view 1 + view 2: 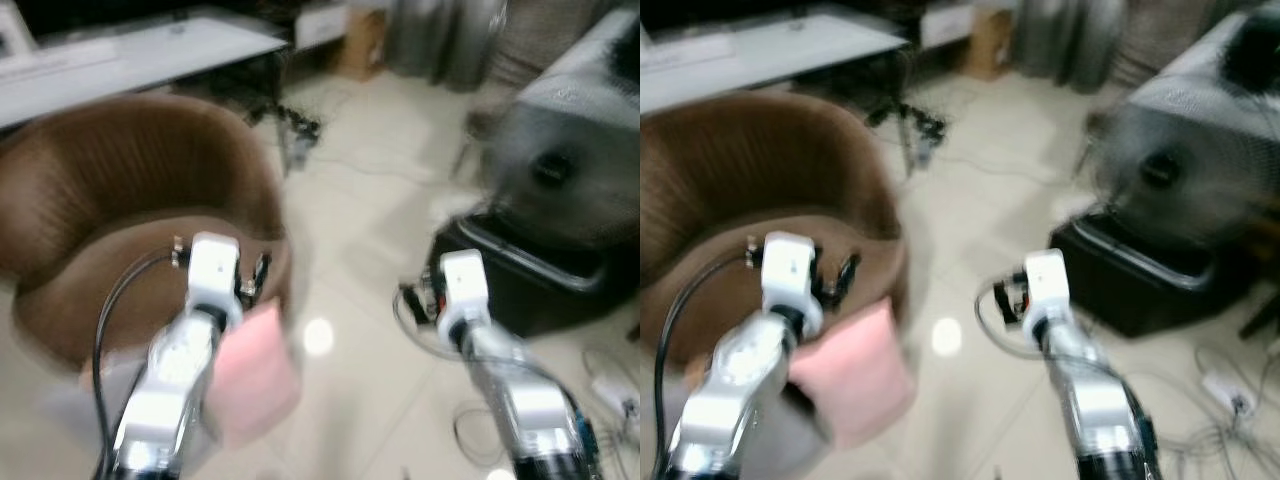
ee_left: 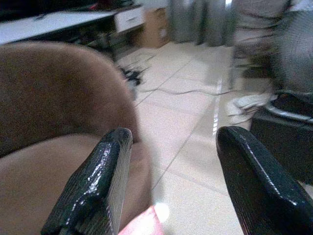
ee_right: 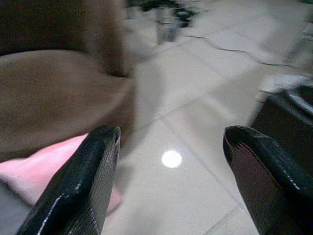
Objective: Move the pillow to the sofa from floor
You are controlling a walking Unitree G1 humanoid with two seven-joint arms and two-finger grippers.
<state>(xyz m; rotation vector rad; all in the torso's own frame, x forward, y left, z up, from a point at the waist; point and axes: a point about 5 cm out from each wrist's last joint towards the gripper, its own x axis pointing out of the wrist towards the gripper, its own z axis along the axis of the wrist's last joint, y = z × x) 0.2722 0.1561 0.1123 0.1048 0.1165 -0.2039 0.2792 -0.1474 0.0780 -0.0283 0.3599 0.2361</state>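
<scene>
Counts: we saw one pink pillow (image 1: 855,372), one brown sofa (image 1: 120,190), and our two grippers.
Pillow: it lay low at the front of the sofa, beside the sofa's rounded edge and under our left arm; its pink corner showed between the left fingers in the left wrist view. Blur kept us from telling whether it rested on the floor or leaned on the sofa.
Left gripper (image 2: 171,181): our jaws stood wide apart and held nothing; it hung above the sofa's front edge, over the pillow.
Right gripper (image 3: 171,181): our jaws were also spread wide and empty, over bare tile, with the pillow and sofa off to the robot's left.
Sofa: round-backed, brown, ribbed fabric, seat bare.
Floor (image 1: 370,210): pale glossy tiles with one bright spot of reflected light; loose cables (image 1: 600,390) trailed across them.
Room: a white counter (image 1: 130,55) stood behind the sofa; a dark fan (image 1: 560,180) and a black box (image 1: 520,275) sat to the right; all views were blurred.
</scene>
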